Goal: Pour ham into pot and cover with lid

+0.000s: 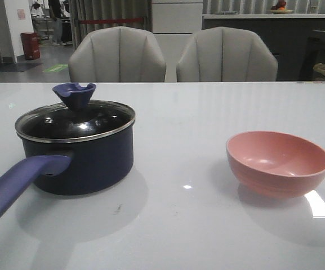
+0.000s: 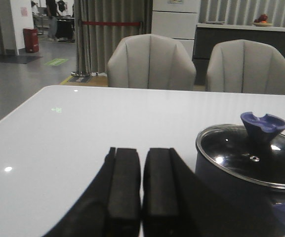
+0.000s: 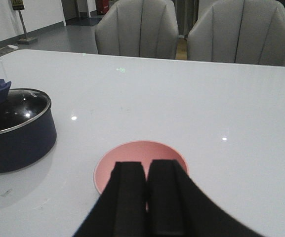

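**Pot (image 1: pixel 83 160) lidded on the bench, both hands closed and empty**

Pot standing upright on the white bench (image 1: pixel 207 112), just beside the left hand (image 2: pixel 141 197) and close ahead of it in the left wrist view. Lid (image 1: pixel 75 121) seated flat on the pot's rim, metal edge meeting the rim all round, notched blue knob (image 1: pixel 74 95) upright on top. Long purple-blue handle (image 1: pixel 21 180) sticking out from the pot's near wall toward the front edge of the bench.

Left hand: black fingers (image 2: pixel 125 187) pressed nearly together, only a thin slit between them, gripping nothing. Not touching the pot.

Right hand (image 3: pixel 147 197): fingers (image 3: pixel 127 192) likewise drawn together with a narrow slit, gripping nothing. Held high and back from the pink bowl (image 1: pixel 277 163), apart from it as far as can be told. Pot well off to that hand's left side, across a stretch of bare bench.

Pink bowl upright, well apart from the pot; inside looks bare in the front view. No ham visible anywhere; dark glass of the lid too reflective to tell what lies in the pot.

Two grey chairs (image 1: pixel 117 56) beyond the far edge of the bench.
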`<state>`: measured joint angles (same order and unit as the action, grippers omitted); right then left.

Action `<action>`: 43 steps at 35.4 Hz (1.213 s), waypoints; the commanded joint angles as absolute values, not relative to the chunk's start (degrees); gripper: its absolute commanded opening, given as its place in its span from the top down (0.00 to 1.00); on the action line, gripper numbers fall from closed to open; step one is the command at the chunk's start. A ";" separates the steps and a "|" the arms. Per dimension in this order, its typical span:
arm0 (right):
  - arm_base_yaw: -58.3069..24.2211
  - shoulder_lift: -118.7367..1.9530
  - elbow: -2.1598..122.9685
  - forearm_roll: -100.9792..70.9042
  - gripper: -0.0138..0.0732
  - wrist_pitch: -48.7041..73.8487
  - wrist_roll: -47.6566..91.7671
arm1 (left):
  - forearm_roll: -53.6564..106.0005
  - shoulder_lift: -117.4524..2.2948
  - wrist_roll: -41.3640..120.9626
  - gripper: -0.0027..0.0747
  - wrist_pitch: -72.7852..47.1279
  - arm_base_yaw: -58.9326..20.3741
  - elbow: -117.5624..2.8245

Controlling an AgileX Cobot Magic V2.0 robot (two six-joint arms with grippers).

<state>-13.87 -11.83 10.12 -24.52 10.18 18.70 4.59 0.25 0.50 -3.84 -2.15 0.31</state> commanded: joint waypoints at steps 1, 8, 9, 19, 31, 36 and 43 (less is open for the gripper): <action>-13.80 -12.33 11.78 -24.99 0.67 6.26 19.14 | 3.79 0.81 -0.32 0.82 1.20 -1.99 1.56; -13.80 -12.33 11.78 -24.99 0.67 6.26 19.14 | 3.79 0.81 -0.32 0.82 1.20 -2.20 1.56; -13.80 -12.33 11.78 -24.99 0.67 6.26 19.14 | 3.79 0.81 -0.32 0.82 1.20 -2.20 1.56; -13.80 -12.33 11.78 -24.99 0.67 6.26 19.14 | 3.79 0.81 -0.32 0.82 1.20 -2.20 1.56; -13.80 -12.33 11.78 -24.99 0.67 6.26 19.14 | 3.79 0.81 -0.32 0.82 1.20 -2.20 1.56; -13.80 -12.33 11.78 -24.99 0.67 6.26 19.14 | 3.79 0.81 -0.32 0.82 1.20 -2.20 1.56; -13.67 -12.33 10.50 -23.57 0.67 3.80 19.08 | 3.79 0.81 -0.32 0.82 1.20 -2.20 1.56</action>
<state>-13.87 -11.83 9.70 -24.52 9.68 18.70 3.80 0.25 0.00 -3.60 -2.04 0.31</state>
